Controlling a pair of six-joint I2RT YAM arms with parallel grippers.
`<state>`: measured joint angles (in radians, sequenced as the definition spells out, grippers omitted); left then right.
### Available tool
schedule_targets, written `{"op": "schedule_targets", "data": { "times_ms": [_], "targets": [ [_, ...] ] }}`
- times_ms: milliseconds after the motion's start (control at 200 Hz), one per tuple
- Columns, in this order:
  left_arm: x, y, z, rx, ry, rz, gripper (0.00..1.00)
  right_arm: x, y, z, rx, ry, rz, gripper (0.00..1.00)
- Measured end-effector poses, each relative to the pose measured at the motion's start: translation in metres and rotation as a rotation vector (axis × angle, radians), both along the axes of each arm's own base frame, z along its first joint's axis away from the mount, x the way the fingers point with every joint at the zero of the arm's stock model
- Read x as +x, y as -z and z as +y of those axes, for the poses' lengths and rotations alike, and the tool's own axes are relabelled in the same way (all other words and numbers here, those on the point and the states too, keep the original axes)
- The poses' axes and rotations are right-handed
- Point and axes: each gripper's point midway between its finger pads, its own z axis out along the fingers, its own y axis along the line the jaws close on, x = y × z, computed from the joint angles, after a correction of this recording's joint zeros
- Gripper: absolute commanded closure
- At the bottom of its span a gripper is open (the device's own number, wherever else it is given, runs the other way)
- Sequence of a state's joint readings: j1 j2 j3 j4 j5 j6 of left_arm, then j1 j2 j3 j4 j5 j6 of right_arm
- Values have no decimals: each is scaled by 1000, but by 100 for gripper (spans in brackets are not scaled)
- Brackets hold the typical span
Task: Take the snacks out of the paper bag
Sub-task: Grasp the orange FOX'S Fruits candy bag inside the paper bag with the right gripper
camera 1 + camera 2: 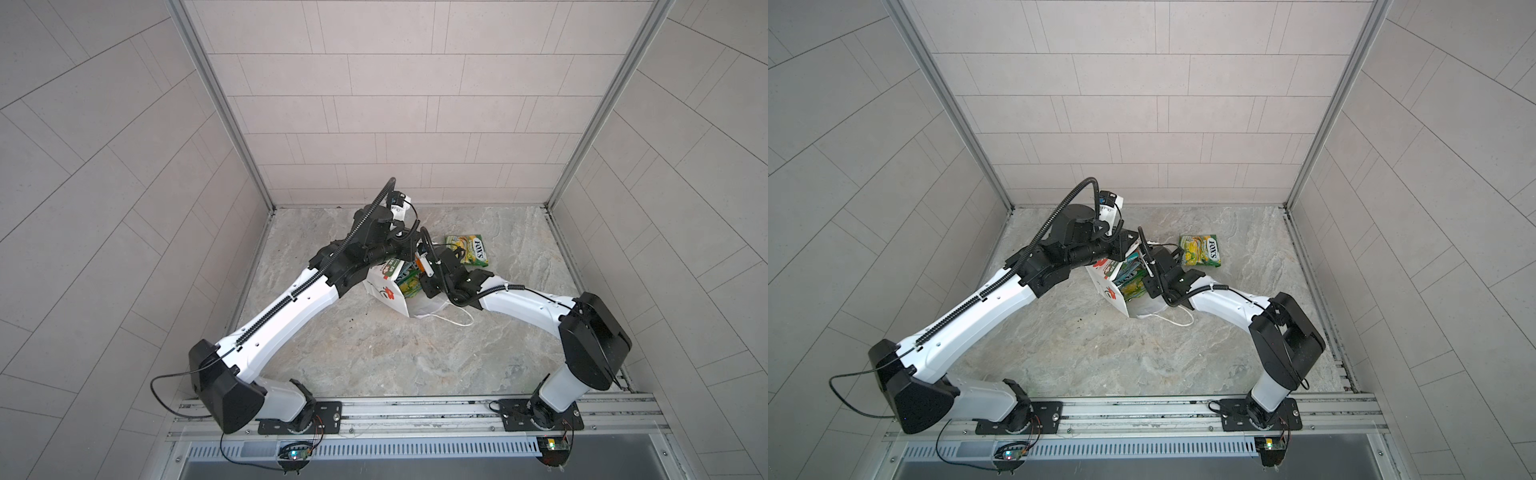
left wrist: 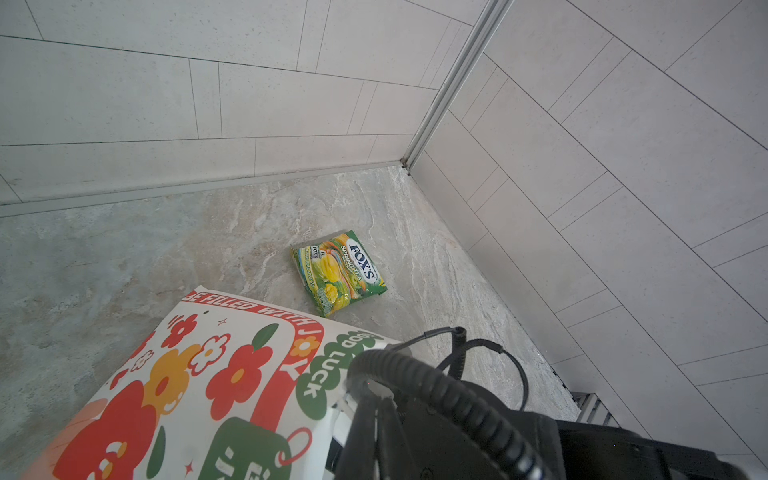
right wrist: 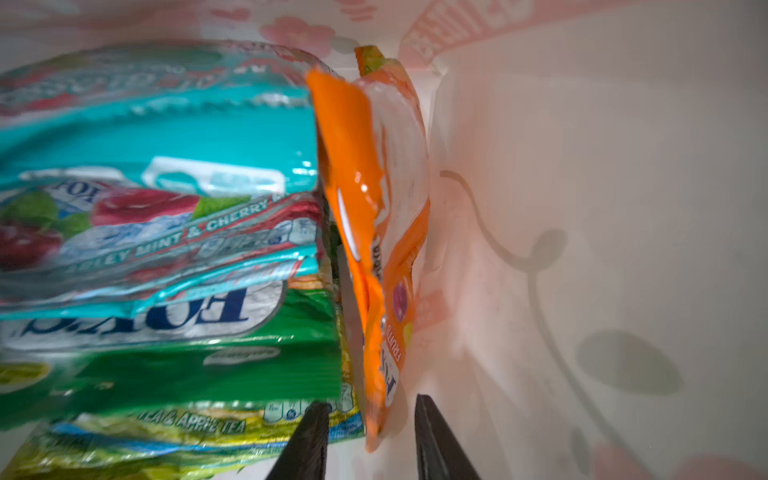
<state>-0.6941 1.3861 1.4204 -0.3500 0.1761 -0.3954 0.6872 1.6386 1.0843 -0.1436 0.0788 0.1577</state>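
The orange packet (image 3: 374, 208) is seen standing on edge inside the paper bag (image 1: 384, 293), directly ahead of the right gripper (image 3: 370, 401). Its near end is taken in between the two fingers (image 3: 305, 440). A gap is visible on each side of it, so the jaws are read as parted and straddling, with nothing pinched yet.

The packet's long axis is run straight away from the fingertips, deeper into the bag. That is the relation on which the coming pinch is judged to turn, since the closing line is laid across the thin edge.

Just outside one finger, the teal packets (image 3: 166, 137) and a green packet (image 3: 187, 365) are stacked flat. Just outside the other finger the bag's inner wall (image 3: 582, 208) is found, and the orange packet is leaned close to it.

The right arm is plainly the nearer one, its wrist being sunk into the bag's mouth in both top views. Beyond that wrist, a green-yellow packet (image 1: 467, 249) is already laid out on the table (image 1: 374, 353), apart from the bag.

The left gripper is taken as closed, beside the bag and under its own arm. Its fingers are seen together at the bag's edge in the left wrist view, but what is held there cannot be told.
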Motion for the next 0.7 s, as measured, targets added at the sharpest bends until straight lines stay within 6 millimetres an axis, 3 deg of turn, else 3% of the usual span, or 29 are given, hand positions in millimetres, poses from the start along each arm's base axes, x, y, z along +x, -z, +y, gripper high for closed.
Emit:
{"op": "schedule_targets", "data": {
  "times_ms": [460, 545, 701],
  "targets": [
    [2, 3, 4, 17, -19, 1, 100, 28, 4, 9, -25, 47, -33, 63],
    [3, 4, 5, 24, -24, 0, 100, 31, 8, 13, -30, 47, -30, 71],
    [5, 4, 7, 30, -36, -3, 100, 33, 12, 16, -35, 49, -22, 98]
  ]
}}
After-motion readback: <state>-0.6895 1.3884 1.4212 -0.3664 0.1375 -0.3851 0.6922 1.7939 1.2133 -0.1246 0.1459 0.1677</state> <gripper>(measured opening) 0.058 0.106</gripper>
